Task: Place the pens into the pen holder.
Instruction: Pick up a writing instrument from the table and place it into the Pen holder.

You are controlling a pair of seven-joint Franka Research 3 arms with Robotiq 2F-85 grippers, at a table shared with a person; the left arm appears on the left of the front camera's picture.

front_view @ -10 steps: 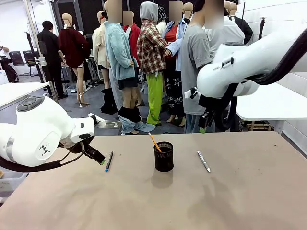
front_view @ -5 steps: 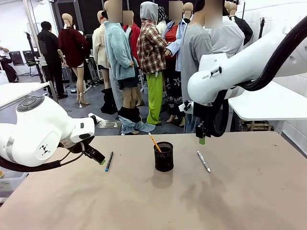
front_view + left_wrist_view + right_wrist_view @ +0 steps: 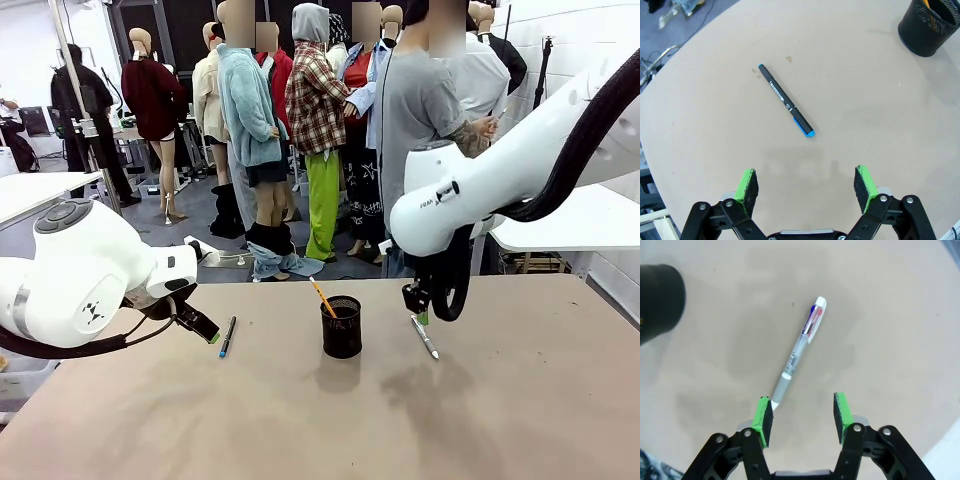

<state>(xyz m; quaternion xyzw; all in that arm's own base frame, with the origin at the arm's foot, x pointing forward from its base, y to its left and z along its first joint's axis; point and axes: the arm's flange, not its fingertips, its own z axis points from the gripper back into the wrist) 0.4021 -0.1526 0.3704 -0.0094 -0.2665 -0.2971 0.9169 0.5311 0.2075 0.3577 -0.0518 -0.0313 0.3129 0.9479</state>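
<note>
The black mesh pen holder [image 3: 341, 326] stands mid-table with an orange pen [image 3: 322, 298] leaning out of it. A dark pen with a blue end [image 3: 228, 336] lies left of the holder, flat on the table [image 3: 785, 100]. My left gripper [image 3: 205, 330] hangs just left of this pen and stands open and empty [image 3: 807, 186]. A silver-grey pen [image 3: 425, 337] lies right of the holder. My right gripper [image 3: 420, 312] hovers low over the silver-grey pen's far end, open, with that pen [image 3: 799, 351] just ahead of its fingers [image 3: 801, 415]. The holder [image 3: 657, 302] sits at that view's left edge.
The tan table [image 3: 320, 420] is bare in front of the holder. A person in a grey shirt [image 3: 415, 110] stands at the far edge behind my right arm. A white table [image 3: 570, 215] stands at the back right.
My right arm has come down from above the far edge to just over the silver-grey pen. The left arm and all pens have stayed put.
</note>
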